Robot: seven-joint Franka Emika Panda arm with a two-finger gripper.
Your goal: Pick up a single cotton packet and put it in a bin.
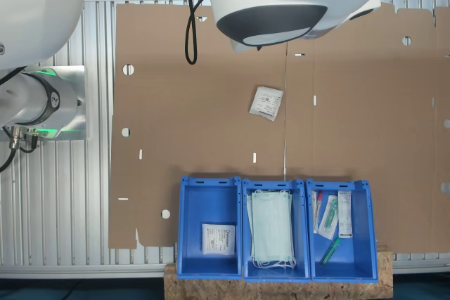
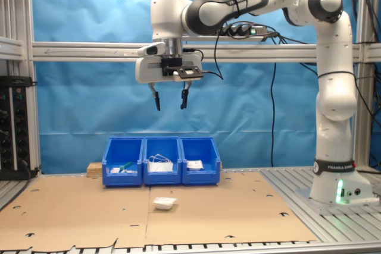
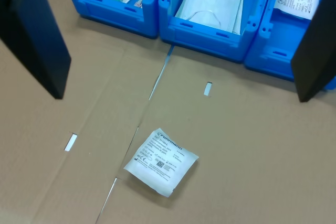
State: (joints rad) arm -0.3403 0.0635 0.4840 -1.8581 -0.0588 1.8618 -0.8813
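A small white square cotton packet (image 1: 266, 103) (image 2: 164, 203) (image 3: 161, 161) with dark print lies flat on the brown cardboard, in front of the row of blue bins. My gripper (image 2: 169, 96) (image 3: 181, 97) hangs high above the table, open and holding nothing, roughly over the packet. Its dark fingers (image 3: 37, 35) frame the wrist view. The bin (image 1: 185, 233) (image 2: 200, 176) (image 3: 273, 61) holding another white square packet (image 1: 218, 238) is the end one of the row, at the first exterior view's left and the second exterior view's right.
The middle blue bin (image 1: 245, 237) (image 2: 162, 176) holds pale green masks. The other end bin (image 1: 366, 237) (image 2: 123, 176) holds tubes and syringes. The bins stand on a chipboard block (image 1: 281, 287). The robot base (image 2: 336, 185) stands on the aluminium table beside the cardboard (image 1: 197, 89).
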